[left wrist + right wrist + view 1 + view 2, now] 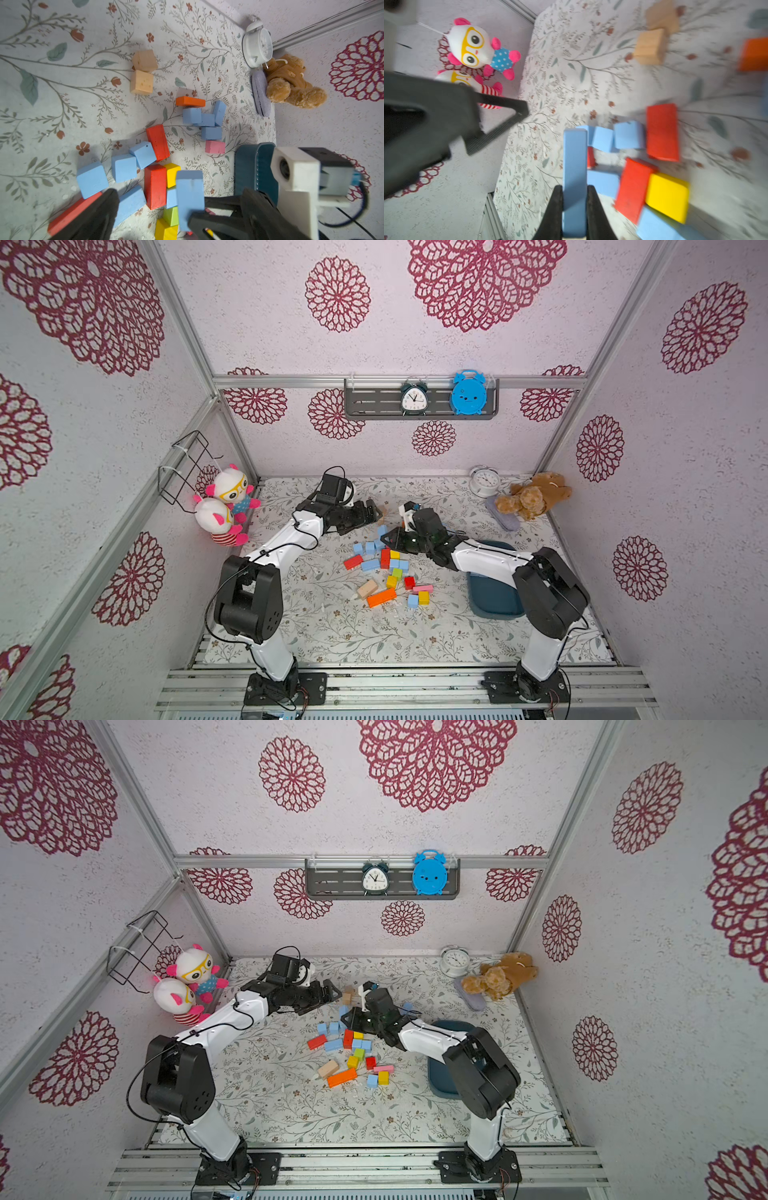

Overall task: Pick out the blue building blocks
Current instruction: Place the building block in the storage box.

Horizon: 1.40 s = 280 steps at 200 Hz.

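The right end effector (575, 188) pinches a long blue brick (574, 162) by one end, a finger pressed on each side. The rest of the brick sticks out past the fingertips, over the far edge of the pile in the middle of the bench (332, 635). The brick is clear of the blocks below it. The left end effector (374, 514) stands spread and holds nothing, just left and a little far of the right one; one ribbed finger (500, 126) shows bare in the right wrist view. The other blue blocks (368, 548) lie on the bench: three cubes side by side at the pile's far left, a brick (370, 565) just near of them beside a red brick (353, 562), more next to a yellow cube (395, 554), and one cube (412, 600) at the near edge, just beside another yellow cube (423, 597). Four more (204, 121) cluster to the right — between an orange block (190, 101) and a pink one (215, 146) — near the teal tub (494, 597), which sits on the right, partly under the right arm. Two tan blocks (142, 82) lie touching on the far side of the pile, and a long orange brick (381, 597) lies at its near edge.
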{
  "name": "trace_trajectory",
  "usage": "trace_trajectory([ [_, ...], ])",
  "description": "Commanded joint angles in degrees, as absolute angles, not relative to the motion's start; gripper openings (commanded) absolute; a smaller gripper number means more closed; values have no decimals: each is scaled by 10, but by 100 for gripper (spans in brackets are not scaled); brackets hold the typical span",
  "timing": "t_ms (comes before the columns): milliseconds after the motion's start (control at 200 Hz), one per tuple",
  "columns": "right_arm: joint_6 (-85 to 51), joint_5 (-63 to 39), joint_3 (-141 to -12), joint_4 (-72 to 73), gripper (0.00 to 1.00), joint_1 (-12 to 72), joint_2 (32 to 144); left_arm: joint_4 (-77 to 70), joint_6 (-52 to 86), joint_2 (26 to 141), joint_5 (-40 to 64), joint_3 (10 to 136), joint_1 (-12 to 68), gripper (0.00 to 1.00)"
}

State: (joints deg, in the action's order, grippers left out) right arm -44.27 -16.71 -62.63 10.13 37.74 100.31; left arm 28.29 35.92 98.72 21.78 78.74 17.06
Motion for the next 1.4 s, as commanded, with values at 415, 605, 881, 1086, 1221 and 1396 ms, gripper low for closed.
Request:
trace_trajectory([
  [415, -206, -111, -520, -310, 15, 13, 773, 245, 332, 940, 248, 749, 116, 97],
  [605, -203, -36, -554, -347, 17, 13, 830, 247, 328, 937, 247, 748, 116, 97],
  [881, -170, -37, -576, -343, 19, 12, 889, 246, 324, 936, 245, 743, 116, 97],
  [1086, -153, -61, -579, -330, 21, 9, 917, 251, 326, 939, 244, 744, 117, 97],
  [1221, -145, -68, -579, -331, 21, 7, 925, 251, 325, 940, 244, 744, 117, 97],
  [1396, -137, -82, -572, -329, 25, 0, 931, 250, 325, 943, 244, 744, 119, 97],
])
